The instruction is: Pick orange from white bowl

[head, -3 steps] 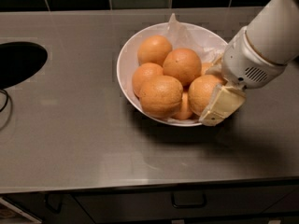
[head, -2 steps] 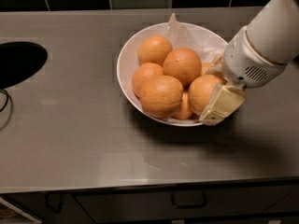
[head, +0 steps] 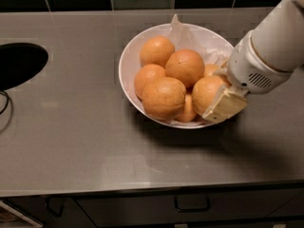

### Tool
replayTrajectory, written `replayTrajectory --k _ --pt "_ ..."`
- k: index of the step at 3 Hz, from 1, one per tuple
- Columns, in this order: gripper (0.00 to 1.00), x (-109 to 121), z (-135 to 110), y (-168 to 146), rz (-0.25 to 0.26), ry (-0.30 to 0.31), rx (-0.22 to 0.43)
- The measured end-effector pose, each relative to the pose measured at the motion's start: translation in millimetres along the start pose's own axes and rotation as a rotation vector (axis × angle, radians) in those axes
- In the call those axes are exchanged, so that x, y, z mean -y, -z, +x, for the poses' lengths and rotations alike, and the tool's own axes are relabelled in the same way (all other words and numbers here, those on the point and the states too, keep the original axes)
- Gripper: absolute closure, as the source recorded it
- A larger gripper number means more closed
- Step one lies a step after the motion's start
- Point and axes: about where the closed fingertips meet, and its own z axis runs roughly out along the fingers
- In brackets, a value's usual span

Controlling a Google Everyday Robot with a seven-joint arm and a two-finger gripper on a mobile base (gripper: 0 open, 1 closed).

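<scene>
1 orange (head: 208, 91) lies at the right side of the white bowl (head: 127, 65) on the worktop (head: 71, 127), touching the end effector (head: 221, 104). Only the end effector has shifted since 1 second ago. Whether the end effector grips the orange cannot be told.

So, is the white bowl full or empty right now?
Full: the white bowl holds a heap of oranges, and the pincer sits at its rim against one of them.
</scene>
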Motion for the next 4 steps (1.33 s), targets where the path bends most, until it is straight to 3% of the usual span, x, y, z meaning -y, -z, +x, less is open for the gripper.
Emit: replayTrajectory --k 1,2,4 --pt "0.61 0.3 -1.8 1.7 0.0 0.0 0.0" --pt "0.52 0.3 -2.2 1.8 0.0 0.0 0.0" --pt "0.94 0.3 -2.2 1.9 0.0 0.0 0.0"
